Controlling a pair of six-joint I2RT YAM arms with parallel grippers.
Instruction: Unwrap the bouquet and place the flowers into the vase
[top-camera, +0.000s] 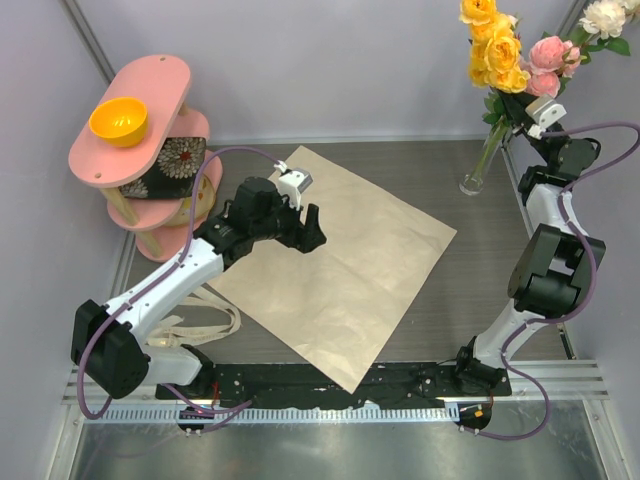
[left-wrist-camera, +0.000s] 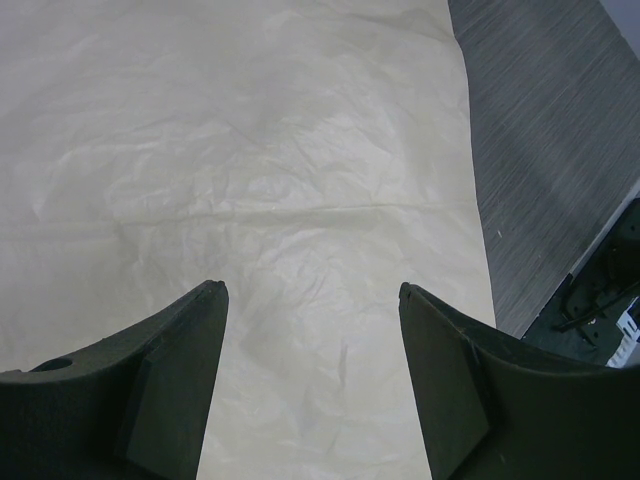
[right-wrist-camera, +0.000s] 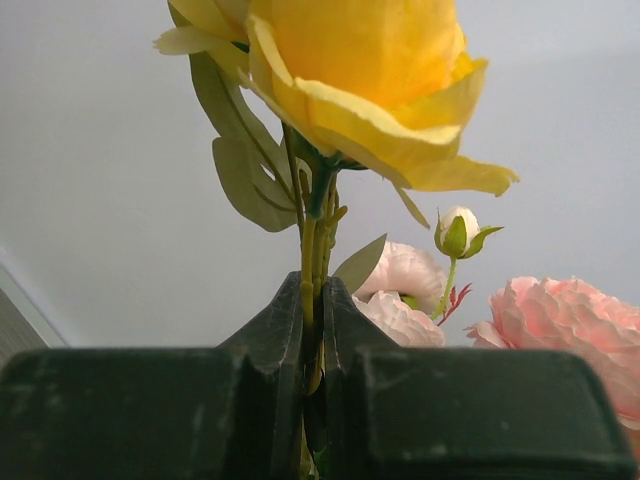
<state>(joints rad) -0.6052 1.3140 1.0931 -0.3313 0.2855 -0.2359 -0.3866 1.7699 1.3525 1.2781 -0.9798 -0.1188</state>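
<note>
I see the flowers (top-camera: 505, 50), yellow, pink and white blooms on thin green stems, at the bench's far right corner, their stems reaching into the slim clear vase (top-camera: 476, 170). My right gripper (right-wrist-camera: 312, 290) is clamped on the stems. The left gripper (left-wrist-camera: 312, 300) hangs, jaws apart, over the flat kraft paper (top-camera: 340, 260).

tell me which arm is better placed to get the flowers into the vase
Right. The right pincer is shut on the stems of the flowers, right by the vase. The left pincer hangs open over the flat kraft paper, across the table from the vase.
</note>
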